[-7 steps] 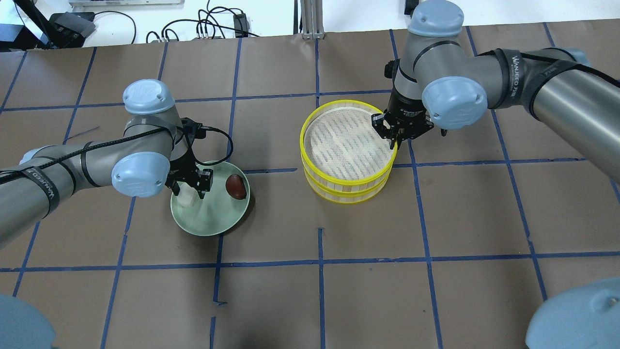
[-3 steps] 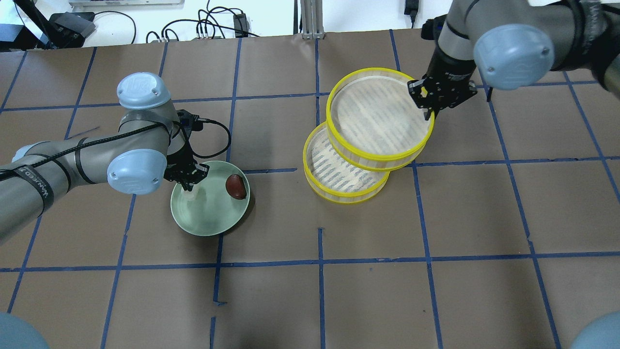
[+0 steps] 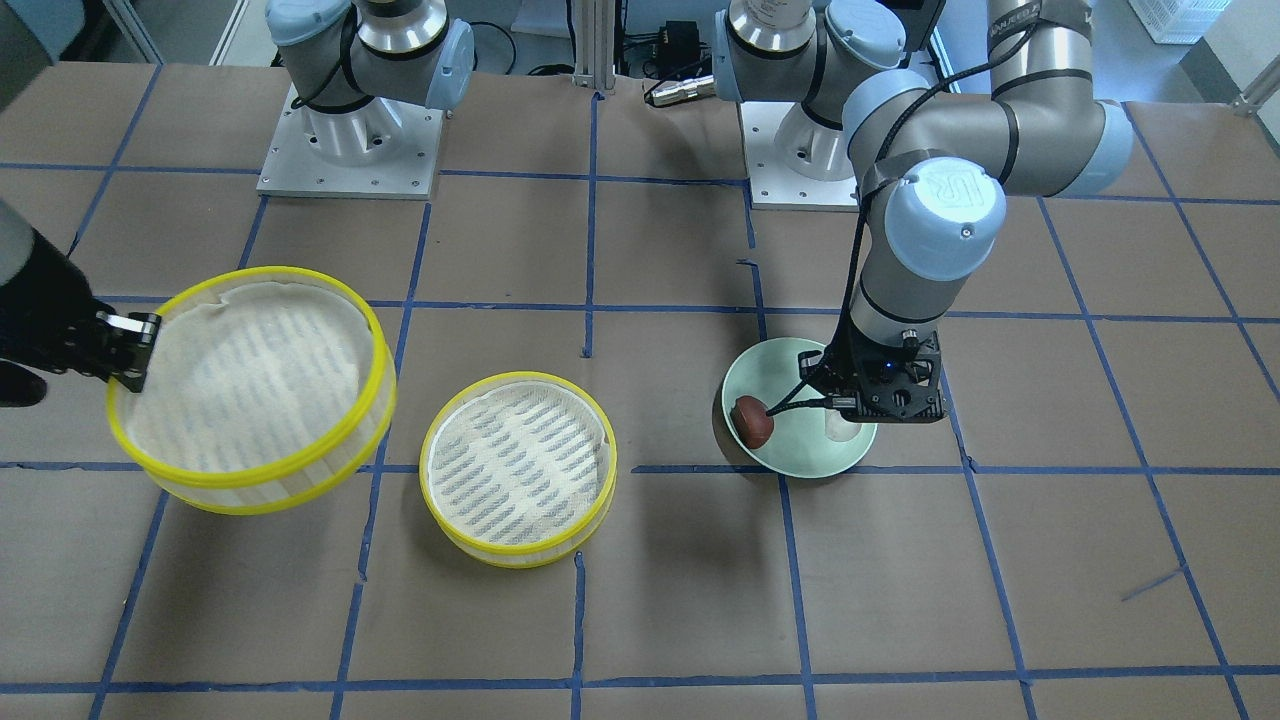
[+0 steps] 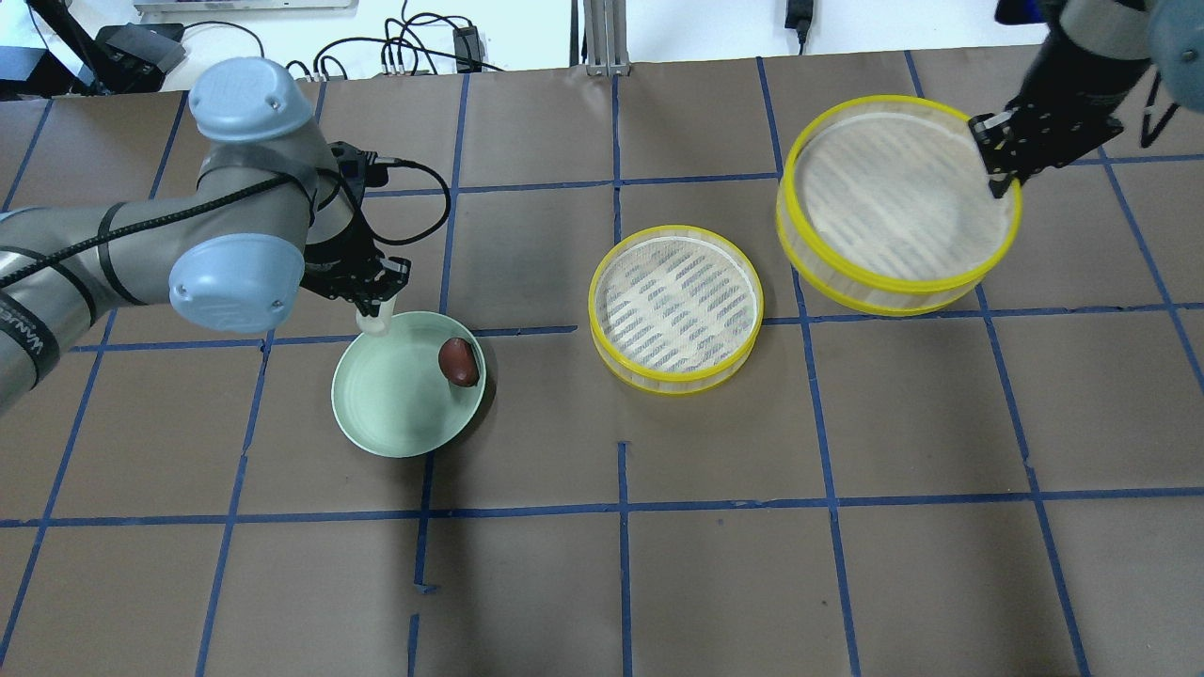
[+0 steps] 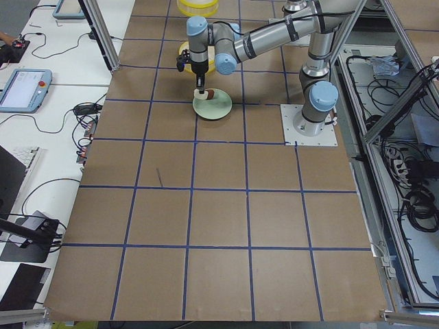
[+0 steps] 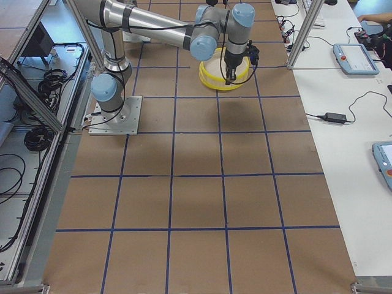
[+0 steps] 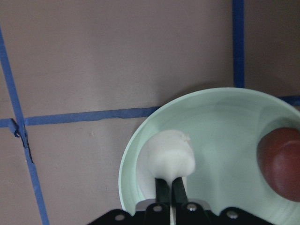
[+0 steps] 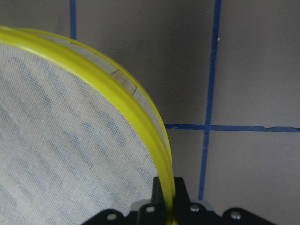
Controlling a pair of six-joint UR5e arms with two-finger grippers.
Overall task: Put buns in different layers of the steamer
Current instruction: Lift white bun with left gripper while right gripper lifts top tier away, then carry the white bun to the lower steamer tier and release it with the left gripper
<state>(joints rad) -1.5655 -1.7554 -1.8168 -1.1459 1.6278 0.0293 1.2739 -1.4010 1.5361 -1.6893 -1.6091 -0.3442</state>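
My left gripper (image 4: 373,312) is shut on the white bun (image 4: 374,324) and holds it just above the far left rim of the pale green plate (image 4: 400,423). The left wrist view shows the bun (image 7: 168,157) pinched between the fingers. The reddish-brown bun (image 4: 458,362) lies on the plate's right side, seen from above. My right gripper (image 4: 997,181) is shut on the yellow rim of one steamer layer (image 4: 894,207) and holds it in the air at the far right. The other layer (image 4: 675,306) sits empty mid-table.
The table is brown paper with a grid of blue tape lines. Cables and a metal post lie beyond the far edge (image 4: 602,38). The arm bases stand on the robot's side (image 3: 350,140).
My right gripper lifted the top steamer layer off the stack and carried it to the far right. My left gripper closed on the white bun and raised it off the plate.
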